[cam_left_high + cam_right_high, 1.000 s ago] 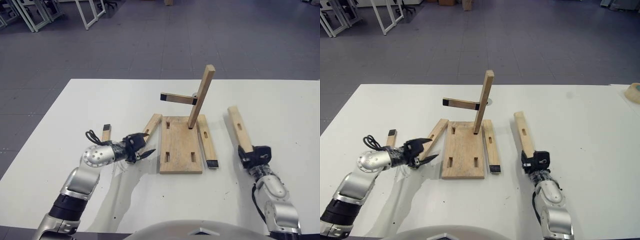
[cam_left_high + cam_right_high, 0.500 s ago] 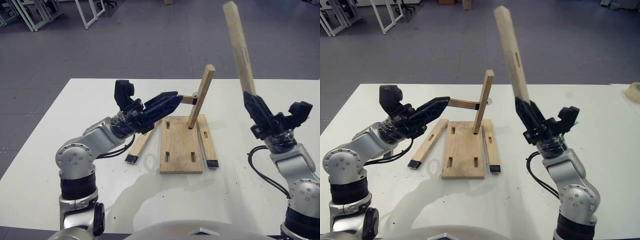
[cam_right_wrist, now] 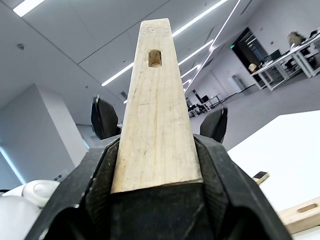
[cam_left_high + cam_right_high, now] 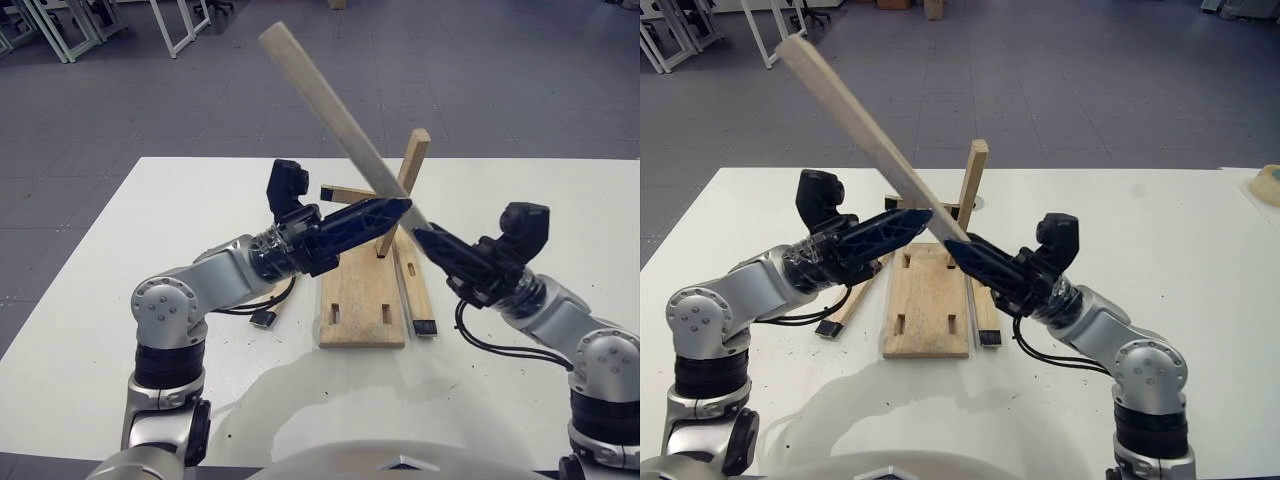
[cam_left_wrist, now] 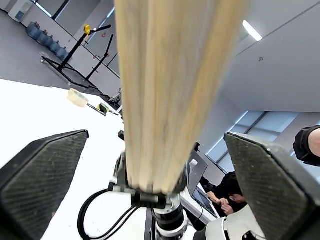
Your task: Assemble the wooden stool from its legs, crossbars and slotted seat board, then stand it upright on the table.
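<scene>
Two grippers meet above the table's middle, over a flat rectangular slotted seat board of pale wood (image 4: 362,300). The right gripper (image 4: 424,237) is clamped on the lower end of a long tapered pale wooden leg (image 4: 330,110). In the right wrist view its black fingers (image 3: 100,180) press both sides of the leg, which has an oval hole near its far tip. The held leg is off the table. It slants steeply up and toward the robot's left, and its free end rises above everything else.

The left gripper (image 4: 403,206) is spread open around the same leg, just above the right gripper's hold. In the left wrist view the two ribbed black pads (image 5: 40,180) stand on either side of the wood with a clear gap on each side, so they do not touch it.

On the white table (image 4: 560,220), the seat board carries one upright wooden leg (image 4: 405,185) seated at its far right slot and leaning slightly. A short wooden crossbar with a black end (image 4: 350,194) juts from this leg toward the robot's left.

A further wooden leg with a black-capped near end (image 4: 415,290) lies flat along the board's right edge, touching or just beside it. Another wooden leg with a black tip (image 4: 848,303) lies at an angle just left of the board, partly hidden under the left arm.
</scene>
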